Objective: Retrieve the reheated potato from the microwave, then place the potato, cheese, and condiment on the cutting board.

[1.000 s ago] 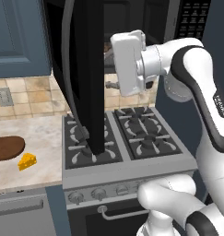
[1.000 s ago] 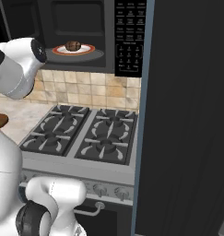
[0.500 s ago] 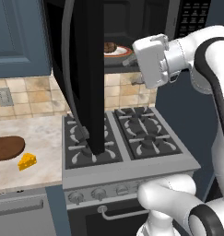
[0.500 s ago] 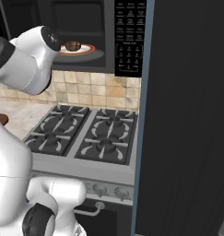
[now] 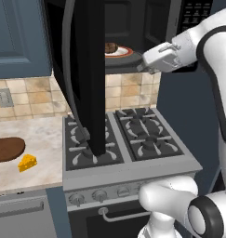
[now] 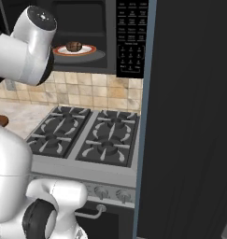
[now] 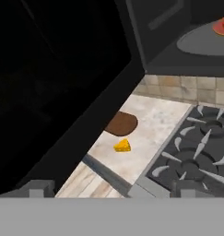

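Since the potato (image 6: 74,46) sits on an orange-rimmed plate (image 6: 89,49) inside the open microwave (image 5: 147,28), it looks like a small, firm, roundish lump — light, stiff enough to pinch, yet apt to roll. I'd judge the best hold is across its middle, fingers on opposite sides, clear of the plate. The gripper (image 5: 149,62) hangs out in front of the microwave, still well short of the plate, jaws spread wide and holding nothing. Further out — on the counter left of the stove (image 5: 128,139) — the cheese (image 5: 27,163) lies near the cutting board (image 5: 6,149).
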